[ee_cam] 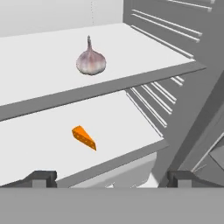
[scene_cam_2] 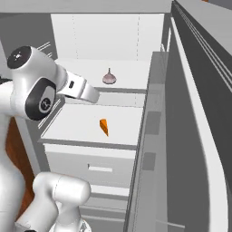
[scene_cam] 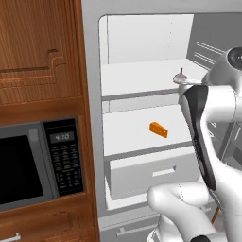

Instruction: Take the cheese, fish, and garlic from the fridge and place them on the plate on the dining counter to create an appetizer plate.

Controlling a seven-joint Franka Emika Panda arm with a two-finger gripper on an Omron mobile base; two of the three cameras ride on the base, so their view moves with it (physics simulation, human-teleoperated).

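Hand view shows the gripper (ee_cam: 111, 177) spread wide and empty, outside the fridge (scene_cam: 92, 94). Garlic (ee_cam: 90, 61) sits on the upper shelf, cheese (ee_cam: 83, 137) on the shelf below — reaching carelessly could catch a shelf edge, or nudge the round bulb rolling.

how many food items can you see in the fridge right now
2: the garlic on the upper shelf, the cheese on the shelf below. Others may be hidden.

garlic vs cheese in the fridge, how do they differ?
The garlic is a pale rounded bulb with a stem tip pointing up; the cheese is an orange wedge lying flat. Garlic sits on the upper shelf, cheese on the shelf below. Both are untouched, with the gripper open.
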